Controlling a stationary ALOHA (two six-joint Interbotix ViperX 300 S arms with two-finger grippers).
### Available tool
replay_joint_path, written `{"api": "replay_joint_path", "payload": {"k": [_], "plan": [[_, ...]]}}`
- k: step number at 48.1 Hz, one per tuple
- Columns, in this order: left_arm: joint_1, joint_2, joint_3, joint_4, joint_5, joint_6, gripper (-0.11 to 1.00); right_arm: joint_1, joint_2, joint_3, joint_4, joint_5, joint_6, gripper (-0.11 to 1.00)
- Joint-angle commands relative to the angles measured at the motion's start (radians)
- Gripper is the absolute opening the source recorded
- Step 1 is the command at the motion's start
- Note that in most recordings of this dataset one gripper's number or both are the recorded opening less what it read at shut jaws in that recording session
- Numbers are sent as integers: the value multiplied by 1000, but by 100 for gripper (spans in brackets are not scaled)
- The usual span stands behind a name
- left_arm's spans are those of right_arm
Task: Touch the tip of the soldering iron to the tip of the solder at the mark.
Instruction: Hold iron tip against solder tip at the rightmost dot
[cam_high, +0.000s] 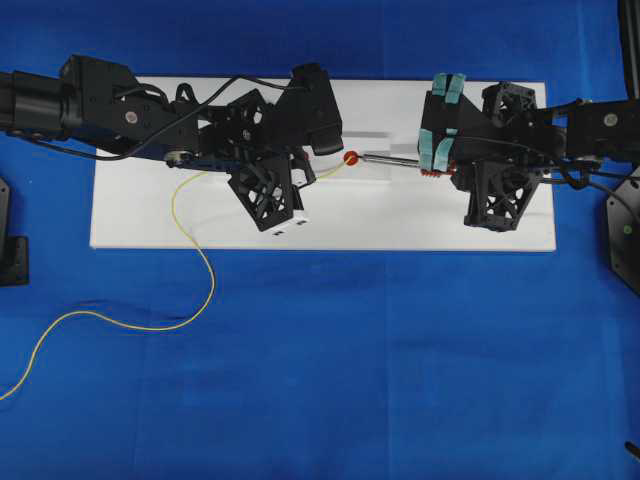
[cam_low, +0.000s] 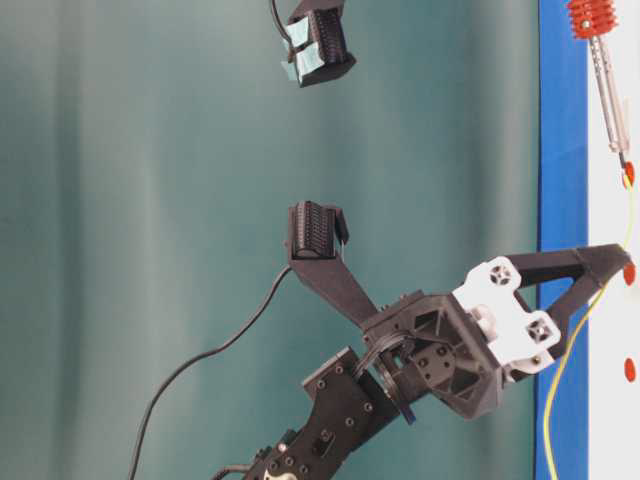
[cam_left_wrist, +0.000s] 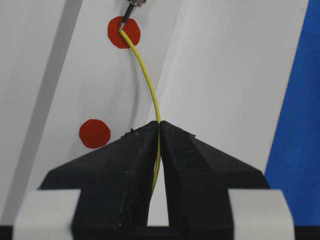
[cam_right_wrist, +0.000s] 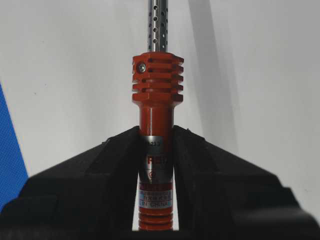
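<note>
In the left wrist view the yellow solder (cam_left_wrist: 147, 85) runs up from my left gripper (cam_left_wrist: 159, 125), which is shut on it. Its tip meets the dark tip of the soldering iron (cam_left_wrist: 126, 20) on the red round mark (cam_left_wrist: 124, 32). My right gripper (cam_right_wrist: 156, 135) is shut on the iron's orange-red handle (cam_right_wrist: 157, 105), with the silver shaft pointing away from it. Overhead, the iron (cam_high: 385, 158) lies level between the right gripper (cam_high: 443, 168) and the mark (cam_high: 351, 158). The left gripper (cam_high: 315, 172) sits just left of the mark.
A white board (cam_high: 180, 215) lies on a blue cloth (cam_high: 330, 380). The solder's long tail (cam_high: 190, 250) loops off the board's front edge toward the left. A second red dot (cam_left_wrist: 94, 133) sits near the left fingers. Black stands sit at both side edges.
</note>
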Motion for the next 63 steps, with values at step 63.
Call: {"api": "replay_joint_path", "payload": {"k": [63], "plan": [[0,-20,-14,2,9,2,3,11,11,-40,2,26,-2,8]]}}
